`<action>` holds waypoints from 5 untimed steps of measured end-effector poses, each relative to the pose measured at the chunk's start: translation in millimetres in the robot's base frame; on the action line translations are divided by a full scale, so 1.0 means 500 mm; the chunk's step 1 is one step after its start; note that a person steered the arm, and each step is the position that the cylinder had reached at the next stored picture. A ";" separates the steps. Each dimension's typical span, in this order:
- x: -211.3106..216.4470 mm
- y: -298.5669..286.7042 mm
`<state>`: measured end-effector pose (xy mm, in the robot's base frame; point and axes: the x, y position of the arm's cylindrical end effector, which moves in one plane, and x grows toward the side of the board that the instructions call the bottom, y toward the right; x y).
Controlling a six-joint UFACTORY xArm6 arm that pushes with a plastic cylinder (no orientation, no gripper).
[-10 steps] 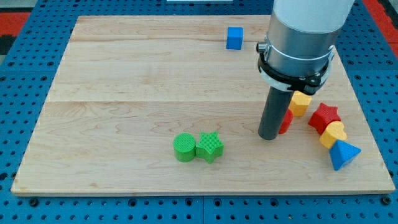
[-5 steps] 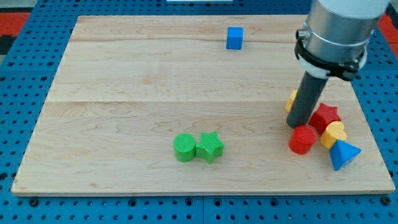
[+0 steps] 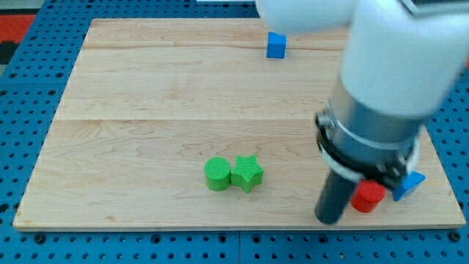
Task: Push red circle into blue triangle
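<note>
My tip [image 3: 330, 218] sits at nine o'clock of the red circle [image 3: 367, 196], lined up to shove it toward the blue triangle [image 3: 412, 183]; no jaws here, just a rod.

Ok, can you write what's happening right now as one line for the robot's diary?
my tip: view's left of red circle, close | blue triangle: view's right of circle, partly hidden | contact: cannot tell | push: ongoing

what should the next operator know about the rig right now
My tip is down on the board at the view's bottom right, just to the view's left of the red circle.
The blue triangle pokes out on the circle's other side, partly hidden by the arm; contact cannot be judged.
Left: confirm the two touch, otherwise nudge the circle toward the view's right.
Green circle, green star and blue cube lie elsewhere.
</note>
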<state>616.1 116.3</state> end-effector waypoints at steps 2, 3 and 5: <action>-0.039 0.075; -0.051 0.088; -0.051 0.098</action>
<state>590.7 165.4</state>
